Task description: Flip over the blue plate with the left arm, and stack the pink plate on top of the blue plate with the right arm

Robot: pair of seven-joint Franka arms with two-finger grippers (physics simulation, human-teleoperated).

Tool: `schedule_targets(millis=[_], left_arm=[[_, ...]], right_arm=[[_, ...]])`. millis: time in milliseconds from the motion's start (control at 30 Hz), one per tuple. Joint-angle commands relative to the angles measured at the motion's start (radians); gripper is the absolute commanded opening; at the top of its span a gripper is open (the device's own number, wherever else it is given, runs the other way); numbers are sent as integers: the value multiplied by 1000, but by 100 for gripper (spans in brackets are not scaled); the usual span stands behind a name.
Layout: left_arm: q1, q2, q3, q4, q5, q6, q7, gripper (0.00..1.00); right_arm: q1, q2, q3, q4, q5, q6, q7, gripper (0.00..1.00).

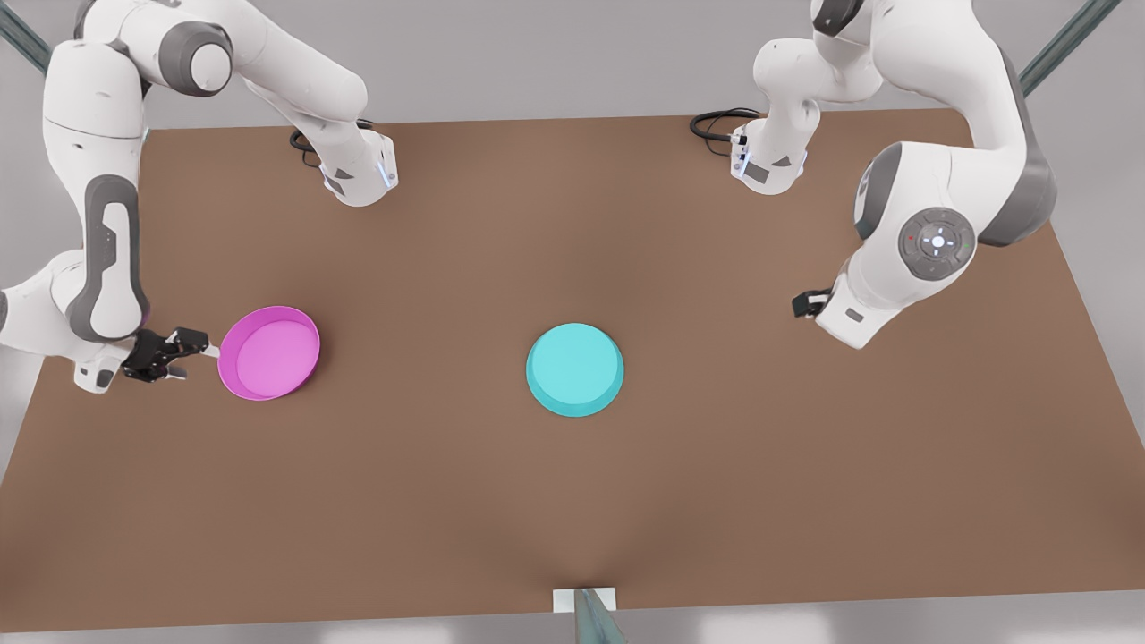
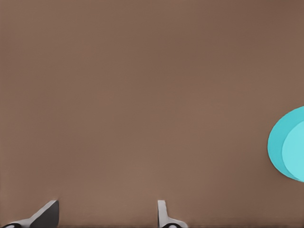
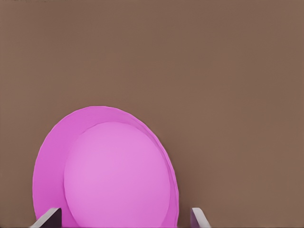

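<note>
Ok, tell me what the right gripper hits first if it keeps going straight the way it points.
Most likely the pink plate: the right gripper, open, sits at its near rim with the rim between its fingertips. Beyond that lies bare table. Height over the rim is hard to judge.

No readable text, labels or numbers anywhere — plates, arms, table all unmarked.

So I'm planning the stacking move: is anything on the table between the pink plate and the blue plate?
Nothing visible. Bare brown table lies between the pink plate and the blue plate. The right gripper sits at the pink plate's outer rim, jaws open; the left gripper waits on the blue plate's far side, jaws open.
</note>
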Motion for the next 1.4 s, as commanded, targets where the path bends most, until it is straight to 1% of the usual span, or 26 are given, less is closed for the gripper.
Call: schedule_targets(millis=[0,33,100,200,433,467,500,533,600,700,867,967,1067,1100,1133,1167,1200,1233,1367], left_arm=[[0,1,1,0,-10,-1,2,100],[0,7,1,0,-11,-11,2,100],[0,16,1,0,-16,-12,3,100],[0,28,-1,0,-16,-12,3,100],[0,36,-1,0,-17,-12,5,100],[0,36,-1,0,-17,-12,5,100],[0,36,-1,0,-17,-12,5,100],[0,37,-1,0,-17,-12,5,100],[0,39,-1,0,-17,-12,5,100],[0,40,-1,0,-17,-12,5,100],[0,40,-1,0,-17,-12,5,100],[0,40,-1,0,-19,-13,5,100],[0,40,-1,0,-17,-13,5,100],[0,40,-1,0,-19,-12,5,100],[0,40,-1,0,-19,-12,5,100],[0,40,-1,0,-19,-12,5,100],[0,40,-1,0,-19,-12,5,100],[0,40,-1,0,-19,-12,8,100],[0,44,-1,0,-19,-10,9,100]], right_arm=[[1,13,-9,3,3,1,-3,100],[3,30,-27,7,5,0,-3,100],[-2,42,-36,-24,6,-25,-6,100],[1,71,-35,-49,9,-14,-14,100],[0,128,-41,-44,20,11,-43,100],[0,131,-44,-44,21,11,-43,97],[1,140,-46,-41,26,11,-43,91],[1,146,-47,-41,35,11,-37,91],[1,145,-47,-41,43,20,-31,87],[0,142,-47,-47,81,20,-25,77],[-2,142,-47,-44,98,23,99,79],[-8,139,-50,-44,98,24,102,77],[-8,140,-50,-49,98,26,102,66],[-7,142,-49,-49,98,26,102,58],[-5,142,-50,-49,98,26,102,53],[-5,140,-50,-47,98,26,102,50],[-5,139,-50,-46,98,26,102,44],[-5,139,-50,-46,97,26,102,41],[-5,137,-50,-49,95,46,101,40]])
